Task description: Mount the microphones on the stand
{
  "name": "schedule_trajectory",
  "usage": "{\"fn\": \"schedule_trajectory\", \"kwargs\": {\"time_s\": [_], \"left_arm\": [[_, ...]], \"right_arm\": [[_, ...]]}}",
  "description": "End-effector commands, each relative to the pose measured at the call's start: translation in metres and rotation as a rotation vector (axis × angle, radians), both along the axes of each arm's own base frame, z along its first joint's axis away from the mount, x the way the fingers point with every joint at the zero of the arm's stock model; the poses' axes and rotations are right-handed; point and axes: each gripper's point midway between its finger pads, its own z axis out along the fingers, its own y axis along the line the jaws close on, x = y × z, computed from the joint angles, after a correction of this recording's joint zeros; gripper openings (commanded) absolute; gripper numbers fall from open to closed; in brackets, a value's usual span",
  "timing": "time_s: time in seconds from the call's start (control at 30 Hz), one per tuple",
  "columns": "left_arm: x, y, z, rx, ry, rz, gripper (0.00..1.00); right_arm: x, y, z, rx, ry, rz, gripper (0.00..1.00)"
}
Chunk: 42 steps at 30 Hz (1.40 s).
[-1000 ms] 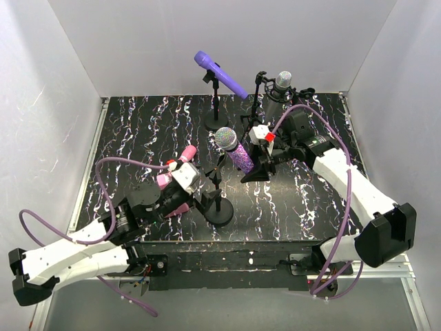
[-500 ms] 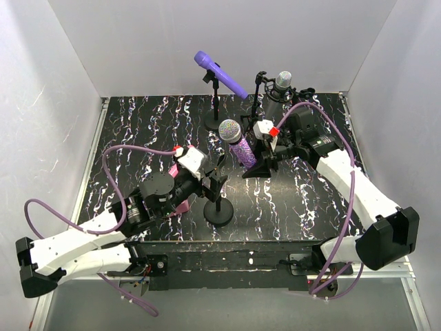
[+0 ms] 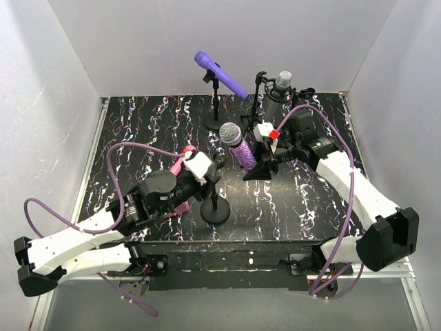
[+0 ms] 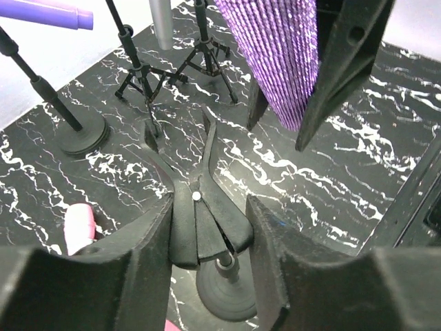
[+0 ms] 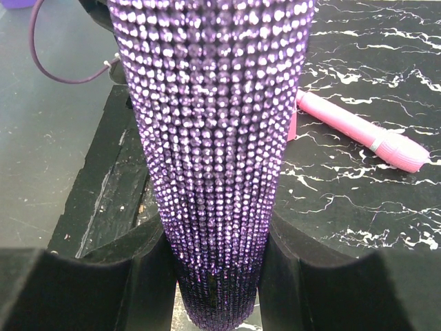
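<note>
My left gripper is shut on the black clip at the top of the near stand, one pad on each side of it. Just right of that stand, my right gripper is shut on the lower body of the glittery purple microphone, holding it tilted with its mesh head up. The pink microphone lies on the table, largely hidden under my left arm in the top view. At the back, the plain purple microphone and the silver-grey microphone each sit on a stand.
A pink wedge block lies by my left wrist. The round base of the purple microphone's stand and the tripod legs of the silver one's stand are behind the near stand. White walls close in the black marbled table.
My left gripper has moved right over the near stand's clip and closed from wide open onto it. The right gripper has shifted the glittery microphone slightly back.
</note>
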Motion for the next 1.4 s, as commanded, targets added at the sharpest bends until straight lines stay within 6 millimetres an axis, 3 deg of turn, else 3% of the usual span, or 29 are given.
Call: {"fn": "schedule_trajectory", "kwargs": {"time_s": [0.0,0.07,0.37,0.67,0.87,0.97,1.07,1.23,1.37], "left_arm": [[-0.013,0.009,0.018,0.029,-0.058,-0.070,0.29],[-0.017,0.007,0.015,0.042,-0.059,-0.106,0.23],[-0.030,0.005,0.010,0.043,-0.061,-0.179,0.17],[-0.035,0.009,0.012,-0.020,-0.048,-0.178,0.17],[-0.038,0.013,0.007,-0.069,-0.018,-0.164,0.17],[-0.039,0.013,0.003,-0.083,-0.003,-0.165,0.20],[-0.038,0.013,0.001,-0.090,0.004,-0.157,0.36],[-0.034,0.017,-0.002,-0.057,0.019,-0.126,0.53],[-0.032,0.020,-0.012,0.008,0.038,-0.112,0.49]], "right_arm": [[0.006,0.004,0.017,0.060,-0.087,0.038,0.01],[0.011,0.008,0.017,0.065,-0.088,0.045,0.01],[0.028,0.034,0.015,0.090,-0.185,0.113,0.01],[0.008,0.063,-0.002,0.077,-0.255,0.257,0.01],[-0.012,0.069,-0.014,0.110,-0.276,0.352,0.01],[-0.021,0.070,-0.015,0.125,-0.283,0.382,0.01],[-0.022,0.073,-0.016,0.113,-0.269,0.384,0.01],[-0.017,0.075,-0.021,0.081,-0.241,0.353,0.01],[-0.014,0.075,-0.026,0.056,-0.235,0.332,0.01]]}}
